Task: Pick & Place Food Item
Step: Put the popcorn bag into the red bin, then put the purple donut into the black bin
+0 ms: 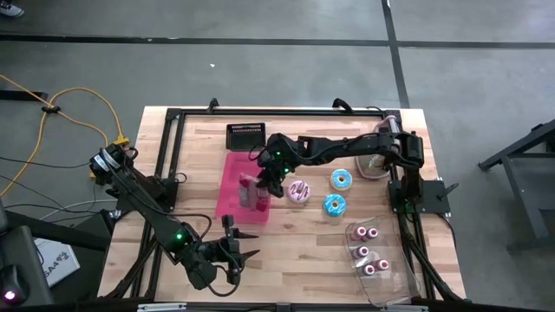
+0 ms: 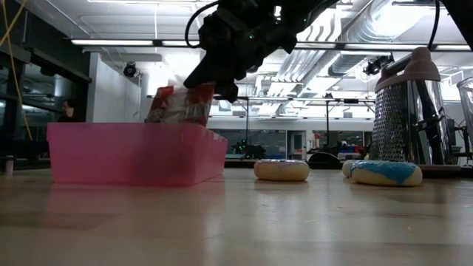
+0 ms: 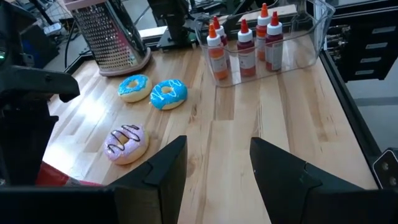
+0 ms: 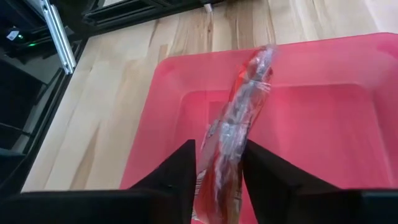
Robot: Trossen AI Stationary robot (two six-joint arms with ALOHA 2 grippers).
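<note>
Right gripper [image 4: 217, 171] sat over pink bin [image 1: 230, 186], fingers slightly parted, red snack packet [image 4: 239, 118] between them, standing upright inside bin. Grip unclear. Risk: packet tips over bin wall or sticks to finger on retreat. Left gripper [image 1: 244, 256] idle, half open, empty, near table's front edge.

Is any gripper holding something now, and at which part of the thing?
The right gripper has a red snack packet between its fingers, at the packet's near end, over the pink bin. Whether it grips firmly cannot be told. The left gripper holds nothing.
</note>
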